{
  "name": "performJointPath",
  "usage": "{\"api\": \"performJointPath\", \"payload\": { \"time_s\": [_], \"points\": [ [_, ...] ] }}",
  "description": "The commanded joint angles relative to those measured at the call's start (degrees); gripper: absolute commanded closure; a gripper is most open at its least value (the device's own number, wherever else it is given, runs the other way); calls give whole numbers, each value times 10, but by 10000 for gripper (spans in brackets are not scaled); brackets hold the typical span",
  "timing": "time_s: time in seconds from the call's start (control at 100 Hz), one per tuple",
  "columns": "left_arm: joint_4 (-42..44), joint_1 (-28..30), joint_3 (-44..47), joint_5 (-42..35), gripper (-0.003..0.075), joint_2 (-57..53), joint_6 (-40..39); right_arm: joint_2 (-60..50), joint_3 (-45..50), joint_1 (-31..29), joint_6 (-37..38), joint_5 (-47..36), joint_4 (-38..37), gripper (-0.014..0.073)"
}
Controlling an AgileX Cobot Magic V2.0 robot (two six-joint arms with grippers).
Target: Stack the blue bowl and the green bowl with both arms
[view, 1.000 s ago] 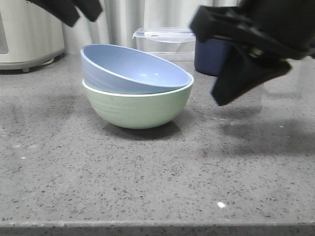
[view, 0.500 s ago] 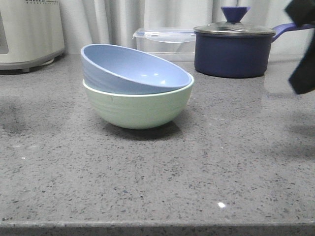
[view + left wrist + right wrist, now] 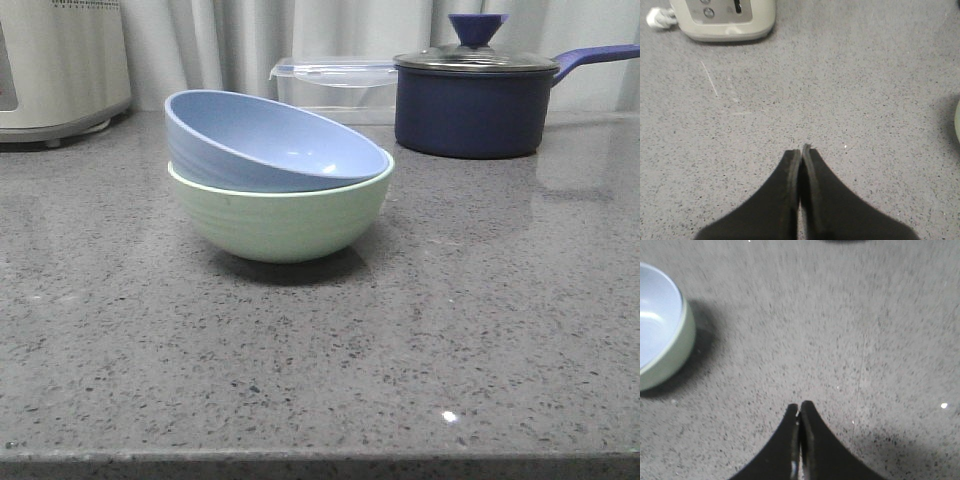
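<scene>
The blue bowl (image 3: 270, 145) sits tilted inside the green bowl (image 3: 280, 220) on the grey counter in the front view. Neither arm shows in the front view. My left gripper (image 3: 801, 149) is shut and empty over bare counter; a sliver of the green bowl (image 3: 957, 120) shows at the frame edge. My right gripper (image 3: 800, 405) is shut and empty over bare counter, apart from the stacked bowls; the blue bowl (image 3: 655, 315) lies inside the green bowl (image 3: 675, 352) there.
A dark navy lidded pot (image 3: 472, 100) with a handle and a clear lidded container (image 3: 335, 85) stand at the back. A white appliance (image 3: 55, 65) stands at the back left, also in the left wrist view (image 3: 725, 17).
Both arms have drawn back out of the front view: the left one left at the upper left, the right one moved off to the right. The bowls have not moved.
</scene>
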Motion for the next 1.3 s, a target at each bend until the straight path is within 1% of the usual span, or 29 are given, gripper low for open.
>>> {"api": "performJointPath", "payload": {
  "time_s": [0.0,0.13,0.28,0.49,1.29],
  "points": [
    [-2,1,14,-68,741,-35,1,-40,1,-3,-2,-62,-3,662],
    [-2,1,57,-89,741,-86,1,-100,30,-3,-2,-82,-17,662],
    [-2,1,98,-90,741,-141,1,-154,59,-3,-2,-83,-22,662],
    [-1,1,133,-96,741,-198,1,-192,76,-3,-2,-78,-22,662],
    [-1,1,133,-90,741,-202,1,-192,76,-3,-2,-70,-22,662]
  ]
}}
